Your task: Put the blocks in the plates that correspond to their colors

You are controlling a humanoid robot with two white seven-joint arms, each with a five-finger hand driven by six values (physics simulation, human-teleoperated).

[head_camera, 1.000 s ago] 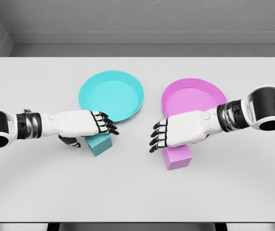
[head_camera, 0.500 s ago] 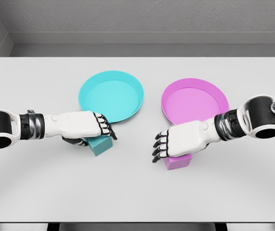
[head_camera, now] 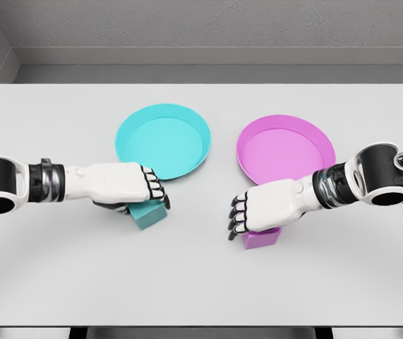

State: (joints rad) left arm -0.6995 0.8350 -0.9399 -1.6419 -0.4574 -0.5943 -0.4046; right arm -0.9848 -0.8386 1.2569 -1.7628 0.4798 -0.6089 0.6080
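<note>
Nearest the camera, the right hand [head_camera: 261, 210] has sunk lower over the pink block [head_camera: 261, 237] during the last second, now covering its top, fingers bent down around its side. The left hand [head_camera: 127, 185] has likewise settled onto the teal block [head_camera: 147, 212], fingers curling over its top, thumb beneath; a firm grip looks near but unconfirmed. Beyond each hand, just past the fingertips, wait the matching teal plate [head_camera: 190, 120] and pink plate [head_camera: 314, 134], both empty. Lifting likely comes next.

Left hand [head_camera: 127, 185] palm down, fingers curled; right hand [head_camera: 265, 207] palm down, fingers bent
</note>
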